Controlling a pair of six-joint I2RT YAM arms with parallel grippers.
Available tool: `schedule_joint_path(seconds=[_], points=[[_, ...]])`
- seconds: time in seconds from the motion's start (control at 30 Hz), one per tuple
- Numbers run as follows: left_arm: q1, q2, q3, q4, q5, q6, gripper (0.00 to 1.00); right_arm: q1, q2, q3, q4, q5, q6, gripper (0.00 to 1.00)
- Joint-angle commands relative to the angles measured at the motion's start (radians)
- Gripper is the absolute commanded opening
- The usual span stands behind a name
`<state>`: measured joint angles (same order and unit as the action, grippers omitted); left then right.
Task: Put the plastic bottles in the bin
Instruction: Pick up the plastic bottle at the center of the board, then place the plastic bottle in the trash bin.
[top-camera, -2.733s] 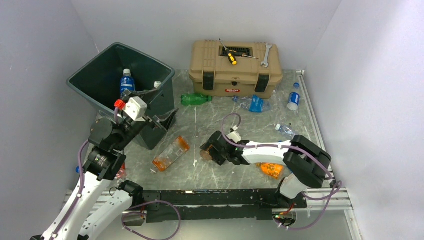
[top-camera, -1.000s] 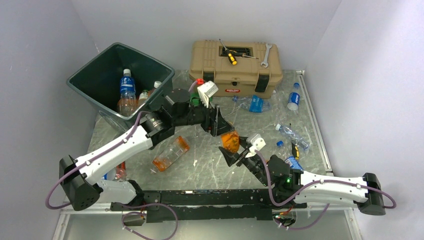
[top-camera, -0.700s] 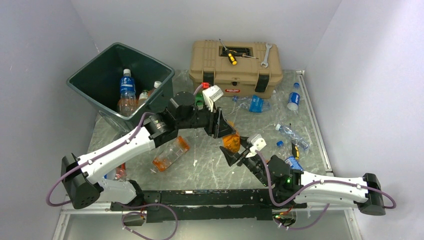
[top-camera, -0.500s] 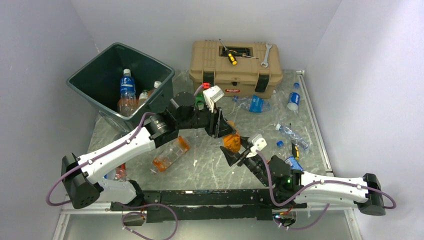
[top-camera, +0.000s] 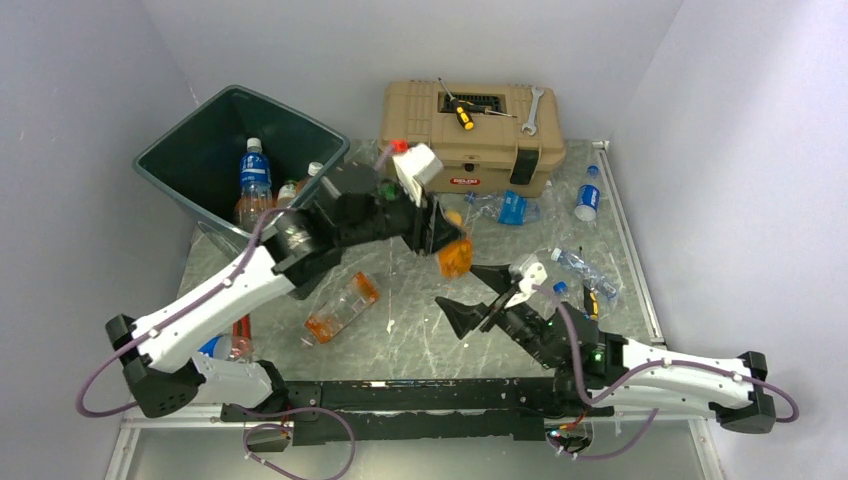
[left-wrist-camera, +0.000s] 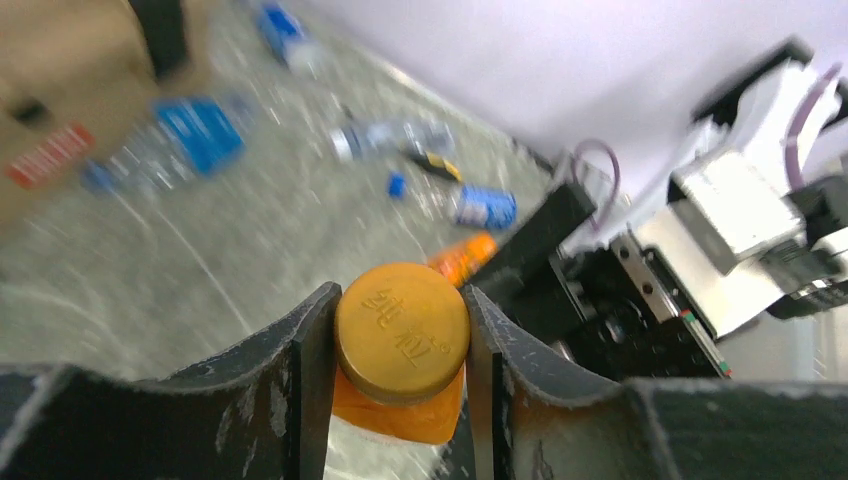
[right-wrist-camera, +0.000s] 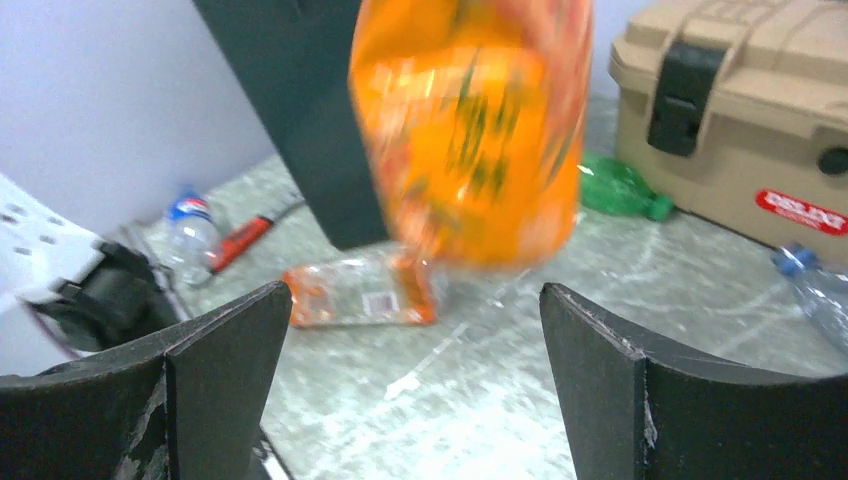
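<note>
1. The left pincer (top-camera: 438, 232) is clamped on the cap end of an orange bottle (top-camera: 455, 258). In the left wrist view its fingers (left-wrist-camera: 300, 365) sit on either side of the yellow cap (left-wrist-camera: 402, 328), which faces the wrist.
2. The orange bottle hangs from this pincer above the bench (top-camera: 400, 345). It is to the right of the bin (top-camera: 165, 172) and outside it.
3. The right pincer (top-camera: 478, 296) has its jaws wide apart and holds nothing. In the right wrist view the orange bottle is above its fingers (right-wrist-camera: 215, 370) and not touching them.
4. Inside the bin, a blue-labelled bottle (top-camera: 254, 176) stands upright with others beside it.
5. On the bench, a flattened orange-tinted bottle (top-camera: 341, 306) lies near the base of the bin. A clear bottle with a blue label (top-camera: 512, 208) lies in front of the tan toolbox (top-camera: 470, 135).
6. A yellow-handled screwdriver (top-camera: 462, 114) and a wrench (top-camera: 532, 108) lie on the toolbox lid.
</note>
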<state>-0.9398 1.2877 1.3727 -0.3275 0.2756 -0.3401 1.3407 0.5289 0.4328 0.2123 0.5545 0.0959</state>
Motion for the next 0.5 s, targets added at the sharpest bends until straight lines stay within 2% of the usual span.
schedule_joint_path(seconds=[0.0,0.13,0.27,0.33,0.4,0.47], points=[[-0.002,-0.077,0.261,-0.070,-0.199,0.211,0.00,0.005,-0.049,0.133,-0.109,-0.107,0.078,1.00],[-0.003,-0.095,0.387,-0.091,-0.424,0.416,0.00,0.005,-0.101,0.126,-0.139,-0.082,0.111,1.00],[0.001,-0.099,0.440,-0.053,-0.761,0.634,0.00,0.005,-0.138,0.088,-0.173,0.043,0.157,1.00],[0.029,-0.084,0.476,-0.035,-0.885,0.716,0.00,0.005,-0.137,0.078,-0.205,0.148,0.200,1.00],[0.126,-0.052,0.533,-0.091,-0.918,0.695,0.00,0.005,-0.129,0.074,-0.265,0.246,0.244,1.00],[0.317,-0.020,0.600,-0.201,-0.830,0.579,0.00,0.003,-0.129,0.061,-0.273,0.281,0.265,1.00]])
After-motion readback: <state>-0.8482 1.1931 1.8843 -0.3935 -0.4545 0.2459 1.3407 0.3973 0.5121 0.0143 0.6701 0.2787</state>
